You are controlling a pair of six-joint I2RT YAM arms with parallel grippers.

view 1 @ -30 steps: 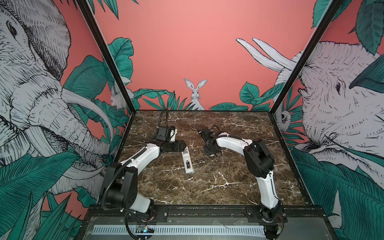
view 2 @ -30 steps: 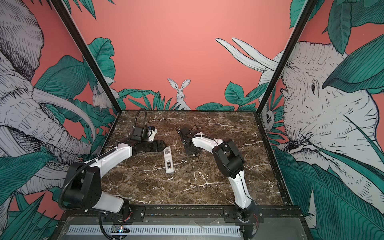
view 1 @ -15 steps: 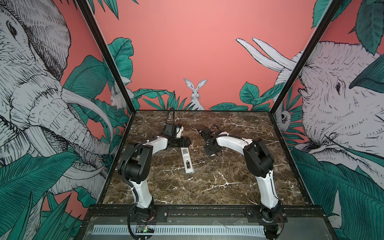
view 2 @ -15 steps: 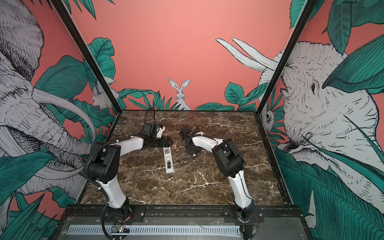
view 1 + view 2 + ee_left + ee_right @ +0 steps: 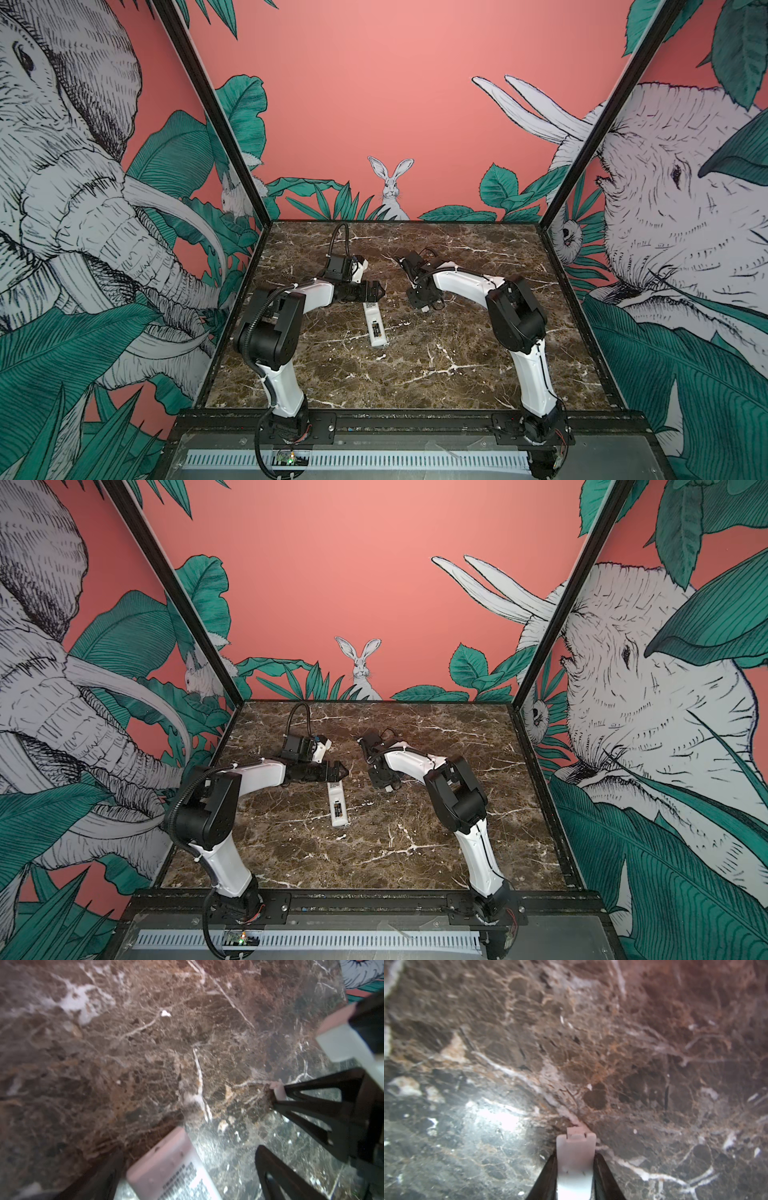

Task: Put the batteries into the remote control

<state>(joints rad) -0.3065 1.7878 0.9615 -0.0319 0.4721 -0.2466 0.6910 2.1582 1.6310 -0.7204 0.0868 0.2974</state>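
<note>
Remote control [image 5: 371, 313] lies label side up at mid-table [image 5: 457, 374]. Its compartment is open and holds the batteries [image 5: 338, 810]. My left pincer [image 5: 376, 291] has its fingers spread wide and grasps nothing; the remote's far end shows between them. My right pincer [image 5: 424, 305], right of the remote and apart from it, is clenched on the white battery cover [image 5: 575, 1159], latch tab toward the marble.

Hiding the far end of the remote control [image 5: 371, 314] beneath the left tool [image 5: 377, 291] in both top views. Rendering the batteries [image 5: 376, 330] too small to count. Cropping the blurred label [image 5: 182, 1184] and the battery cover [image 5: 575, 1159] at the wrist views' edges.
</note>
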